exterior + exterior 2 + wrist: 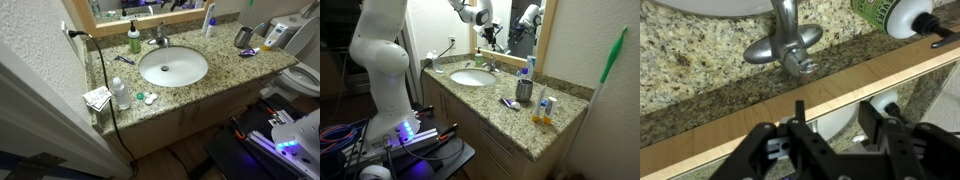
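Note:
In the wrist view my gripper (835,112) is open, its two black fingers (798,112) apart with nothing between them. It hangs over the wooden mirror frame (760,110), just behind the chrome faucet (786,45), without touching it. The white sink basin (710,4) lies beyond the faucet. A green soap bottle (876,9) stands to the faucet's side. In an exterior view the gripper (492,34) is high above the faucet (486,64), close to the mirror. The sink (173,67), faucet (160,38) and green bottle (134,40) sit on the granite counter (225,62).
A metal cup (243,37) and a white tube (209,20) stand on one end of the counter. A small clear bottle (120,93) and papers (97,97) lie at the other end. A black cable (105,80) hangs from a wall outlet. A toilet (305,78) stands beside the vanity.

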Action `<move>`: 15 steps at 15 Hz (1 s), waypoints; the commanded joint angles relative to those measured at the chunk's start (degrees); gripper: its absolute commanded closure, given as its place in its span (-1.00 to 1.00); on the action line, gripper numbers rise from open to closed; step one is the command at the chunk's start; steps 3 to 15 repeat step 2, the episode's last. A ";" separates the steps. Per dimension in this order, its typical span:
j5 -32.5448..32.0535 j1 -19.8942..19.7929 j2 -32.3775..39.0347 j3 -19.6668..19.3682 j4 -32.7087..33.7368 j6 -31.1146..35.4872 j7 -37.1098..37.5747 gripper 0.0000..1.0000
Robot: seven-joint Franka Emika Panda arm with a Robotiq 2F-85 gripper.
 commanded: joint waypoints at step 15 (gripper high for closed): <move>-0.33 -0.75 -3.49 0.64 -1.56 -2.37 -0.35 -0.44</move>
